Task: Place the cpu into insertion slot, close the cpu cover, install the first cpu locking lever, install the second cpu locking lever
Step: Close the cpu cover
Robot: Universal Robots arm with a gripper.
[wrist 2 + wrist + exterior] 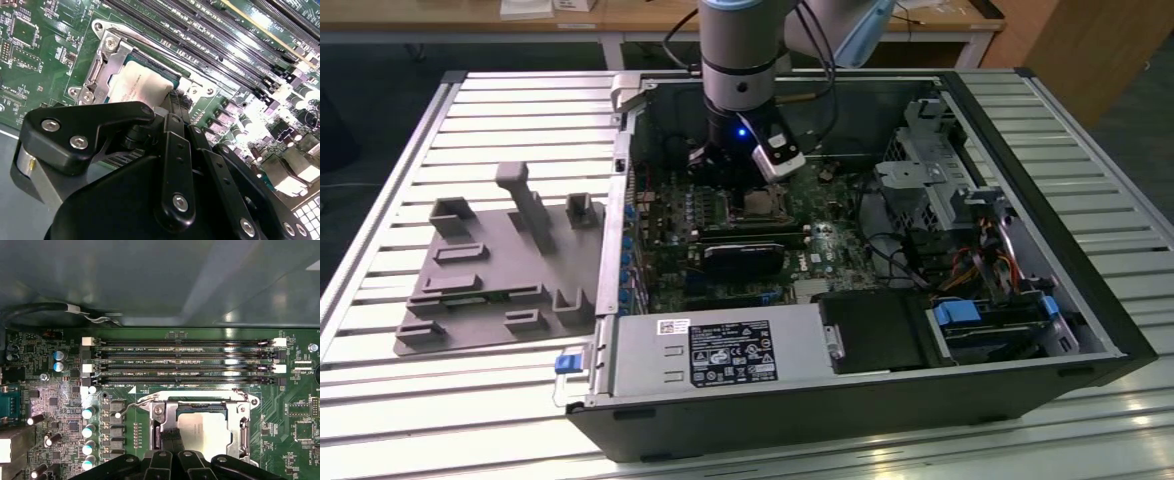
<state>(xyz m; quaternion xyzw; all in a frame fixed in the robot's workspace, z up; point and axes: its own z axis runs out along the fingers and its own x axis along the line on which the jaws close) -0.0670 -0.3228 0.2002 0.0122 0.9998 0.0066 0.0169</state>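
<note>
a robot arm reaches down into an open computer case (pixel 854 412) lying on a slatted table (pixel 387 400); its tool (pixel 172 434) is pinched narrow, with nothing seen between the jaws; in both wrist views the fingertips (pixel 172 102) sit at one edge of the socket (pixel 200 407), seemingly to press there rather than to carry anything; the chip (pixel 205 432) already lies flat inside the socket, its pale metal top showing through the window of the cover (pixel 165 417); the cover looks folded down over the chip so it cannot lift out; a thin wire lever (pixel 131 405) juts away from the cover's corner toward a row of small round capacitors (pixel 89 430), and by that angle appears not latched; long memory slots (pixel 185 362) run just beside the socket; a grey holder tray (pixel 480 280) sits on the table well apart from the socket, outside the case.
</note>
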